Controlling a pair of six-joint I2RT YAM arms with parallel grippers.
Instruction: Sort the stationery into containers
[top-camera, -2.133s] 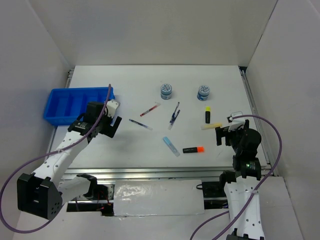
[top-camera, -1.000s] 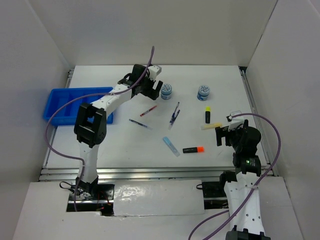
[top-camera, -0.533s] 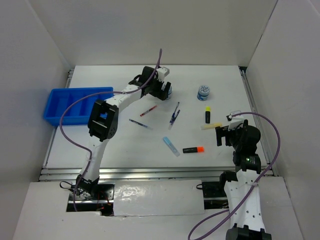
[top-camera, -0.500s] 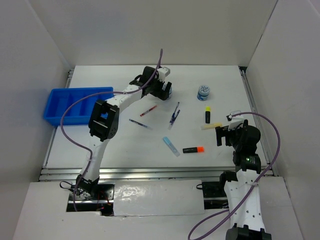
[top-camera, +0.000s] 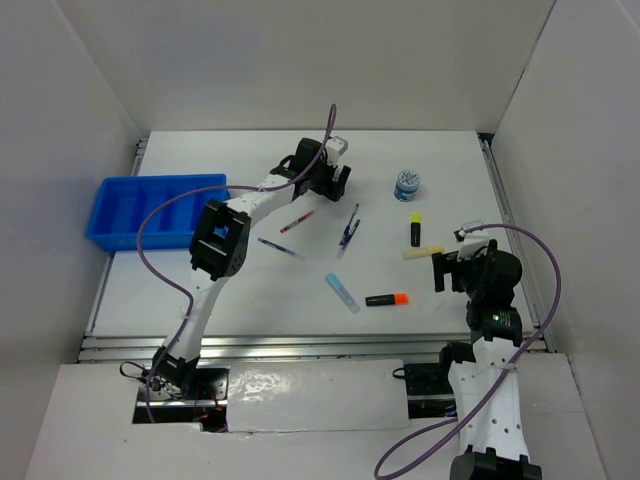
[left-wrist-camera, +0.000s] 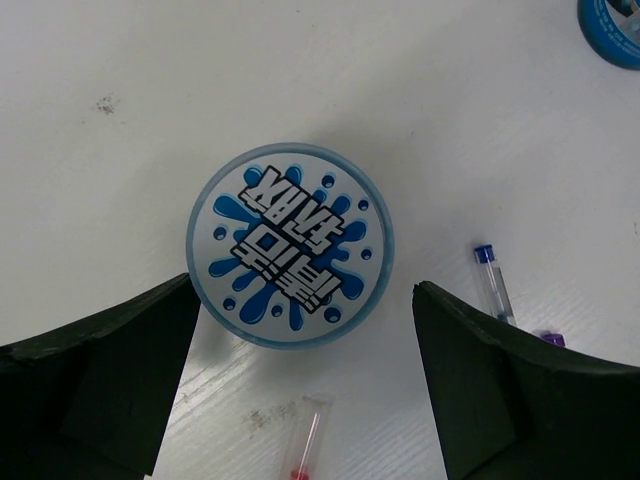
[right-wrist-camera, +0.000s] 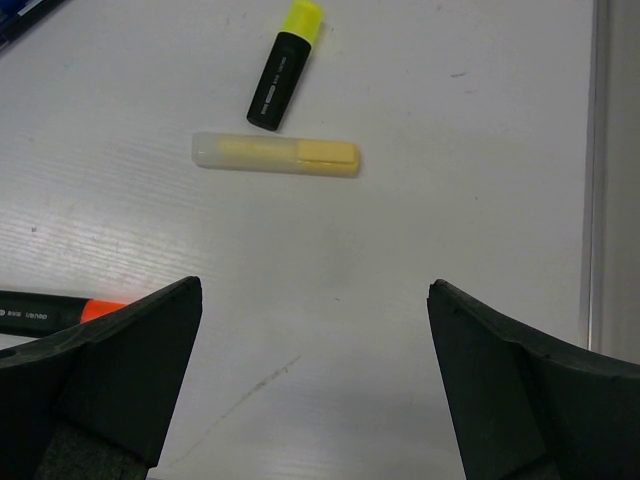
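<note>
Left claw gaping, empty, blue-white pot between its fingers; right claw equally wide, empty.

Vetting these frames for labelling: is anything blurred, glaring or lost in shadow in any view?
Top external: even light, glare on the shiny strip at the near edge. Left wrist: pot lid print sharp, soft shadow beside it. Right wrist: yellow-capped highlighter and cream bar crisp; near fingers dark, featureless.
</note>
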